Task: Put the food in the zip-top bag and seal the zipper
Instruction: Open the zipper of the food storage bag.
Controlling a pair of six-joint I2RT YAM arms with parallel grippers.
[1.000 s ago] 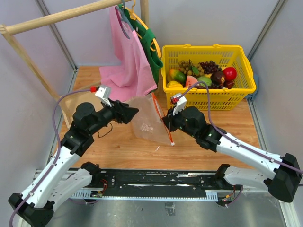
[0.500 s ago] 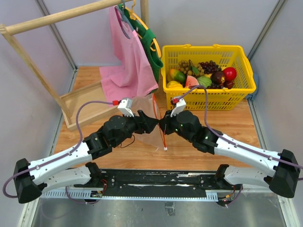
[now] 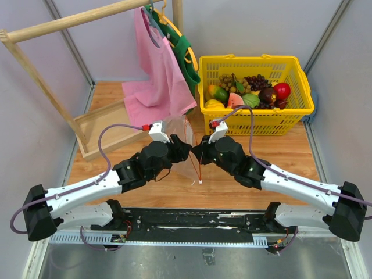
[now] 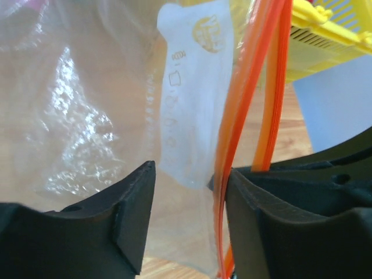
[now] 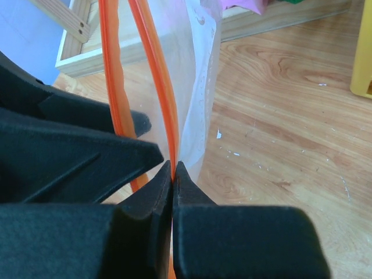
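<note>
left claw (image 4: 189, 186) moved in, agape around zip-top bag (image 4: 87, 116) edge, right claw (image 5: 173, 168) pinching zipper (image 4: 237, 125)

bright, even light; wrist views perhaps slightly soft.

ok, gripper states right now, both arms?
left gripper: open, straddling the zip-top bag.
right gripper: shut on the zipper.

**Left arm** (image 3: 75, 192), **right arm** (image 3: 302, 185): white moulded link shells, black joint housings, black end caps at the elbows.
**Purple cable** (image 3: 100, 145): one runs along each arm.
**White wrist camera block** (image 3: 158, 131): fitted with a red plug (image 3: 145, 125).
**Fingers** (image 4: 131, 218): matte black, wedge-shaped, faintly ribbed inner faces, a small round hole near each base.
</note>
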